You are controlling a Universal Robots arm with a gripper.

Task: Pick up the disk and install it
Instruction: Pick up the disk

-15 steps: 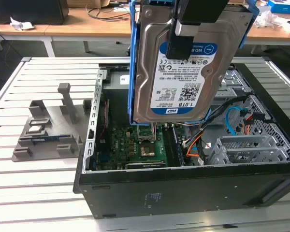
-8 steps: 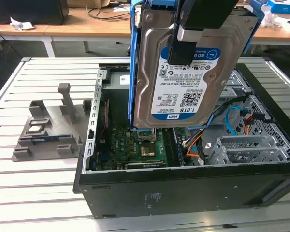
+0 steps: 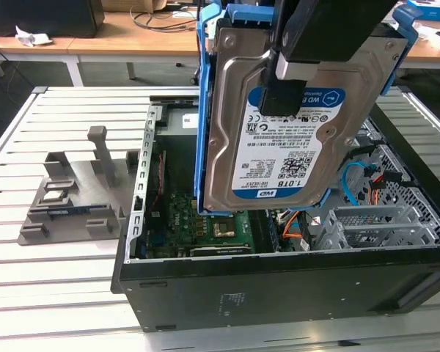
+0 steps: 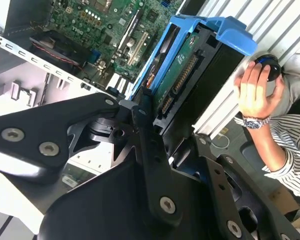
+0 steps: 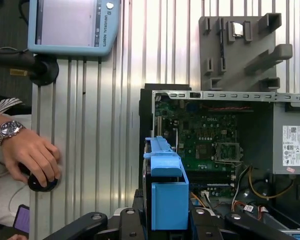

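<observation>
The disk is a silver drive with a white-and-blue label in a bright blue frame. It hangs upright over the open computer case. My gripper is shut on it from above, one black finger lying across the label. In the second wrist view the disk stands edge-on between the black fingers, its connector edge showing. In the first wrist view its blue frame sits above the gripper, over the case's near wall beside the green motherboard.
A grey fixture lies on the slatted table at the exterior view's left of the case. Inside the case are cables and a grey metal box with a white sticker. A person's hand rests on a black knob near a pendant.
</observation>
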